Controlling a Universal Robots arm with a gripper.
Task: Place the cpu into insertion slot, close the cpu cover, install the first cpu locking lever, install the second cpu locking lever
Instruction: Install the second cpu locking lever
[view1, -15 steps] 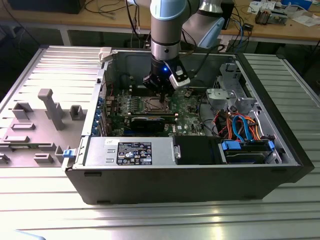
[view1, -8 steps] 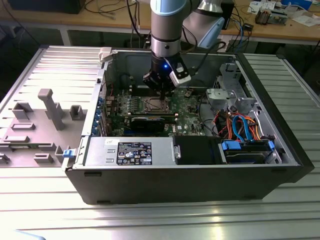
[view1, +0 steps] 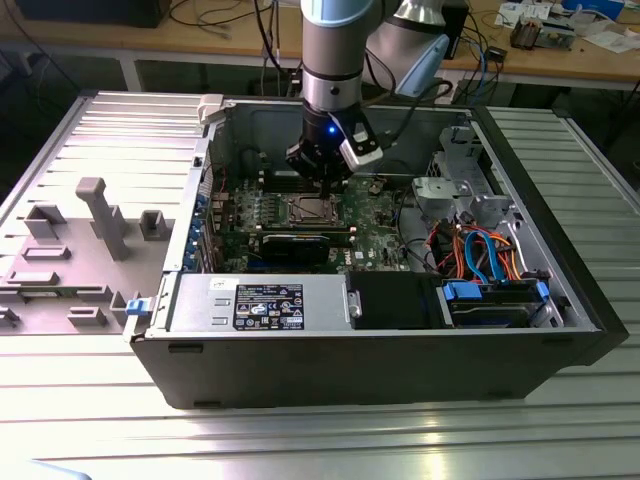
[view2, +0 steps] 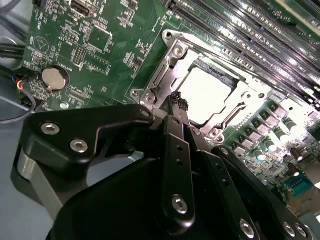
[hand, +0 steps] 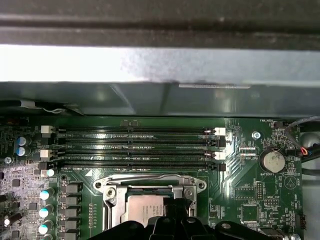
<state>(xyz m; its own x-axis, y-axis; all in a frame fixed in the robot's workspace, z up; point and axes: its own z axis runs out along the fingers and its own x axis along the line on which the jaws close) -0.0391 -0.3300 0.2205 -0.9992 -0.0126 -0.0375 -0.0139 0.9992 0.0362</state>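
Note:
The cpu (view2: 207, 92) lies flat in the insertion slot (view1: 308, 208), its silvery top glaring under the light. The cpu cover (view2: 167, 67) is down around it as a silver frame, and in the first wrist view the cover (hand: 150, 182) also lies flat over the cpu (hand: 142, 207). My gripper (view2: 175, 100) hangs low over the motherboard with its black fingers (view2: 176, 150) brought together. Its tip sits at the edge of the cover frame, beside the chip, with nothing visible between the tips. In the exterior view the gripper (view1: 322, 182) stands just above the slot's far right corner.
Long memory slots (hand: 135, 147) run beside the socket, towards the case wall (hand: 160, 65). A coin battery (view2: 54, 79) sits on the board. A long black card (view1: 295, 245), the power supply (view1: 260, 300) and cabled drive bays (view1: 480, 255) fill the case's front.

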